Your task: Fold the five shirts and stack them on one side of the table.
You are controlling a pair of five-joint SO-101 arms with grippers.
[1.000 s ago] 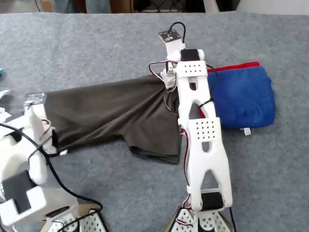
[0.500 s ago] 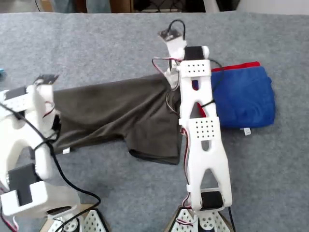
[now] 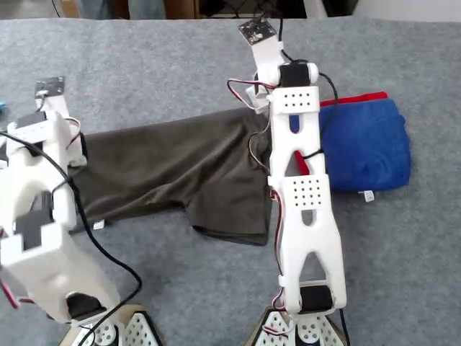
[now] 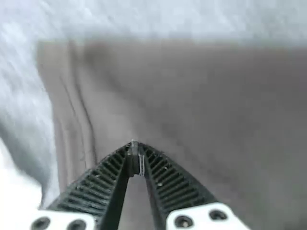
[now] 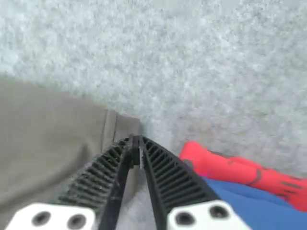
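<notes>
Across the middle of the grey desk (image 3: 144, 65) a dark shirt (image 3: 173, 166) lies spread flat, its long side running from the left arm towards the right arm, with one flap hanging down towards the arms' bases near the right arm. Its cloth shows soft creases along the body.

At the shirt's left end is the left hand (image 4: 135, 155). Its two ribbed fingers are pressed together so that the tips meet, and they point down at the dark cloth close to a hemmed edge, where the desk begins. Whether any cloth is pinched between the tips cannot be told.

At the shirt's far right corner is the right hand (image 5: 136, 146). Its fingers are likewise closed tip to tip, right at the folded hem of that corner, with bare desk beyond it. Here too a pinch on the cloth cannot be made out.

Just beside that corner, on the right side of the desk, a folded blue shirt (image 3: 364, 148) lies on top of a red shirt (image 3: 360, 97), whose edge peeps out along the far side. The right arm stretches over the gap between the dark shirt and this pile.
</notes>
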